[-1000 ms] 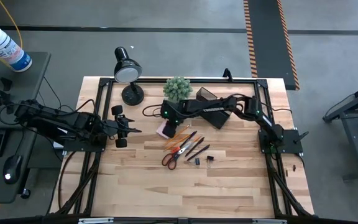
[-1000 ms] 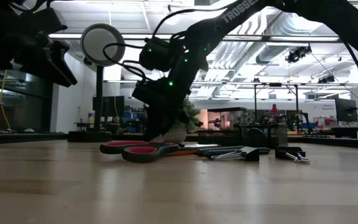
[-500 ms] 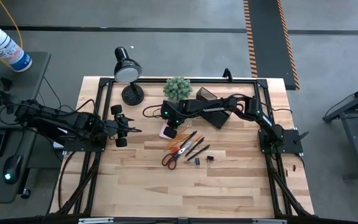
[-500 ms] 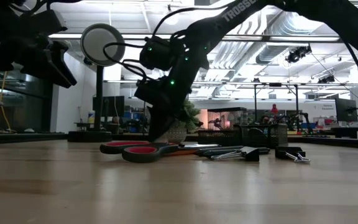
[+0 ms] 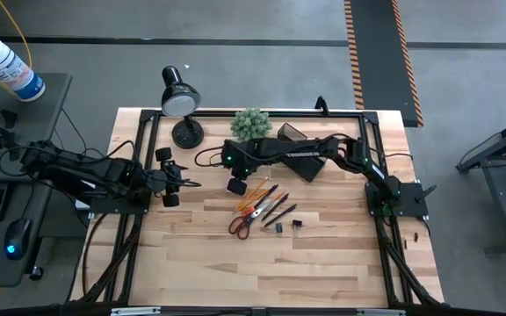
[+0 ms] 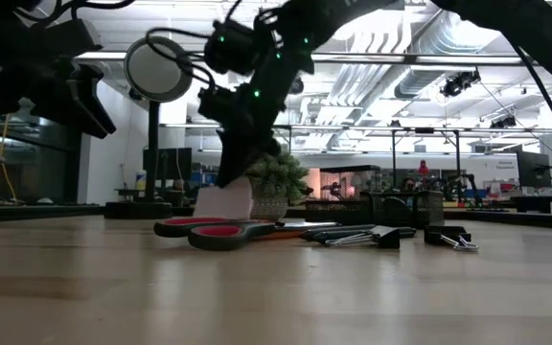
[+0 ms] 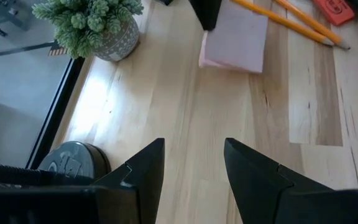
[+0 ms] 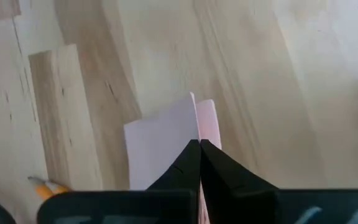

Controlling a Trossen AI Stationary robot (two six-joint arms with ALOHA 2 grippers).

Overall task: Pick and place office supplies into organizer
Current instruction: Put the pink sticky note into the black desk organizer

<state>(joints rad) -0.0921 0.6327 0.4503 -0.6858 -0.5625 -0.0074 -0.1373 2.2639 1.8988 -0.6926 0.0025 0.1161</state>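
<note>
High view. Two dark jointed arms work over one pale, planked wooden table [image 5: 323, 263]. The right gripper [image 5: 236, 185] hangs over the table's middle, just beside the loose supplies; the pad it holds is hidden beneath it here. The left gripper [image 5: 181, 179] waits at the table's left side, fingers parted and empty. The supplies lie in one cluster: one pair of red-handled scissors [image 5: 243, 221], two thin orange pencils [image 5: 255, 197], dark slender pens [image 5: 277, 209] whose count is unclear, and two tiny black clips [image 5: 287, 226]. One dark smoky plastic organizer [image 5: 297, 151] sits at the far side, largely under the right arm, beside one round green plant ball [image 5: 250, 125] and one black desk lamp [image 5: 181, 104] with a round head.

Low view. The right gripper [image 6: 228, 182] is clenched on the upper edge of one pale pink square sticky-note pad [image 6: 224, 202], which hangs near the tabletop just behind the scissors' red-lined loop handles [image 6: 204, 230]; whether it touches the wood cannot be told.

Left wrist view. The left gripper's two dark wedge-shaped fingers [image 7: 146, 171] stand apart over bare wood; the flat pink pad [image 7: 236, 38] and two pencils [image 7: 291, 22] show beyond.

Right wrist view. The right gripper's fingertips meet in a point [image 8: 199, 147], pinching the pad's thin paper sheets [image 8: 160, 146].
</note>
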